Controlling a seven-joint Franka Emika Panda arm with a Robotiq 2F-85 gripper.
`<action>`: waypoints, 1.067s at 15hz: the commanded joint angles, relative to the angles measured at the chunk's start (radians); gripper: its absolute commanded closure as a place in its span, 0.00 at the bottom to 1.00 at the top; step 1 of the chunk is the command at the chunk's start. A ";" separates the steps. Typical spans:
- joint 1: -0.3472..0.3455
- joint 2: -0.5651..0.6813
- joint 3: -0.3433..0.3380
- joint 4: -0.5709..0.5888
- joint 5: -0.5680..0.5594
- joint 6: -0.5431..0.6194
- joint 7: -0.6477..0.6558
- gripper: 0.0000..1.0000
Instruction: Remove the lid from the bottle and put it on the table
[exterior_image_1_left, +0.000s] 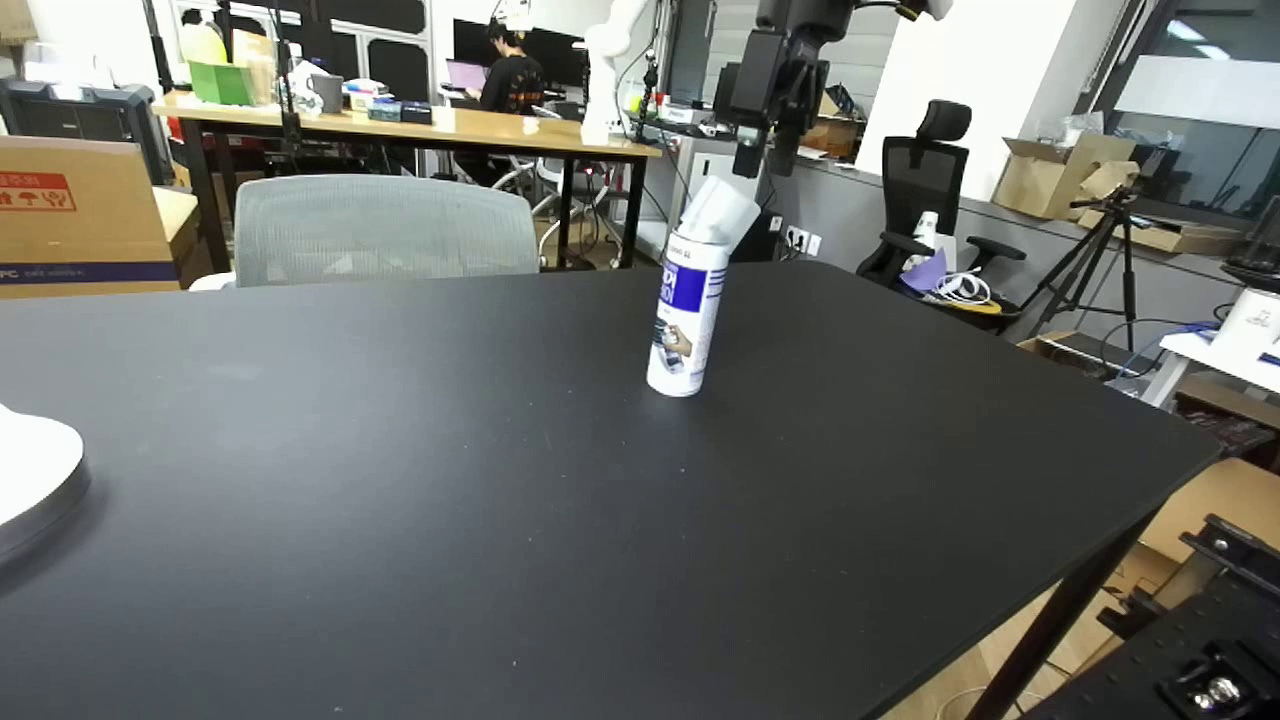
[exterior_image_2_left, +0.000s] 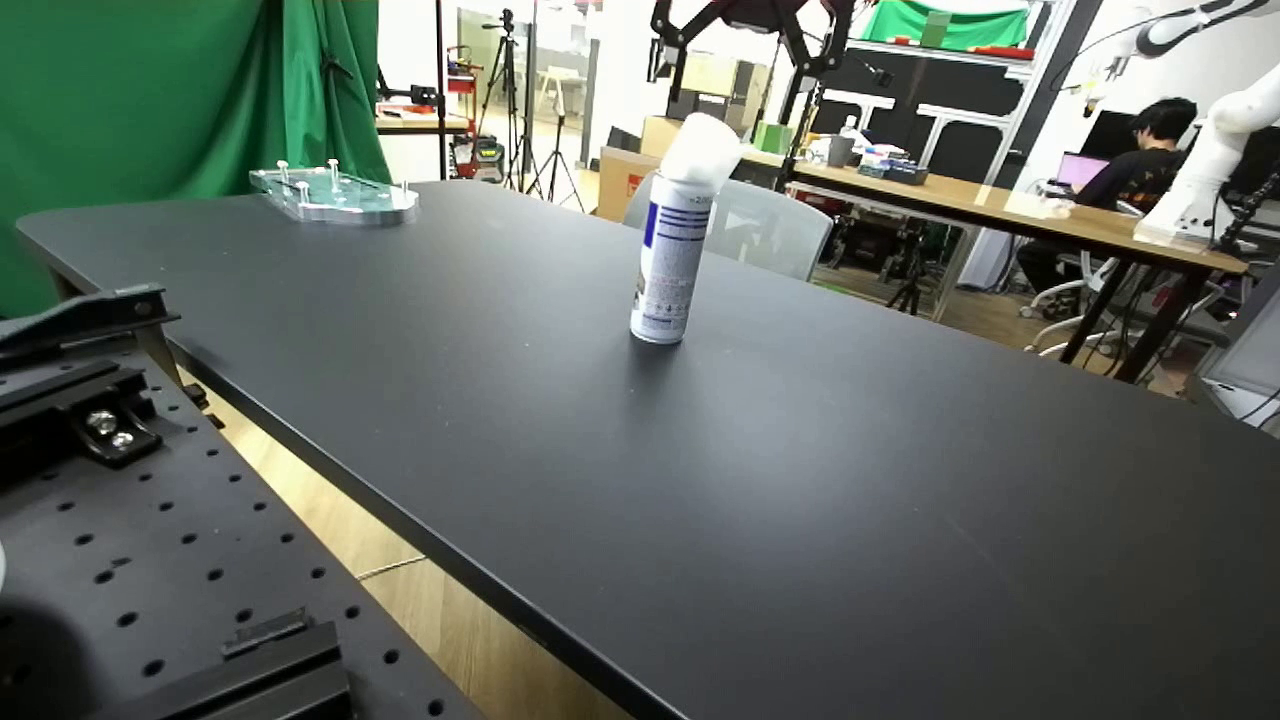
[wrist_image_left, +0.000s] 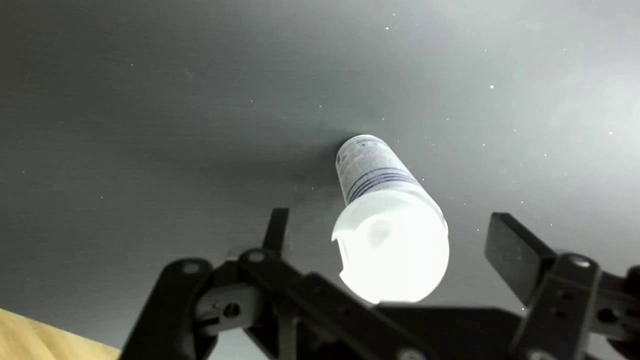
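The white bottle (exterior_image_1_left: 686, 315) with a blue label stands upright on the black table (exterior_image_1_left: 450, 450); the bottle also shows in an exterior view (exterior_image_2_left: 668, 260) and in the wrist view (wrist_image_left: 372, 165). The translucent whitish lid (exterior_image_1_left: 720, 212) sits on its top, tilted relative to the bottle, as it also shows in an exterior view (exterior_image_2_left: 702, 152). In the wrist view the lid (wrist_image_left: 395, 250) is overexposed, with a notch at its left rim. My gripper (wrist_image_left: 390, 232) is open, one finger on each side of the lid and apart from it. In both exterior views the gripper (exterior_image_1_left: 765, 160) (exterior_image_2_left: 735, 98) is above the lid.
A white rounded plate (exterior_image_1_left: 35, 470) shows at the table's left edge. A clear plate with pegs (exterior_image_2_left: 340, 200) lies at the table's far left corner. A grey chair (exterior_image_1_left: 385, 230) stands behind the table. A black perforated mount (exterior_image_2_left: 190, 560) is beside the near edge.
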 joint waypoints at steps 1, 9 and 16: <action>0.006 0.021 0.014 0.008 0.034 0.055 0.012 0.00; 0.000 0.064 0.043 0.018 0.103 0.118 -0.009 0.25; -0.001 0.035 0.050 -0.004 0.116 0.116 -0.016 0.69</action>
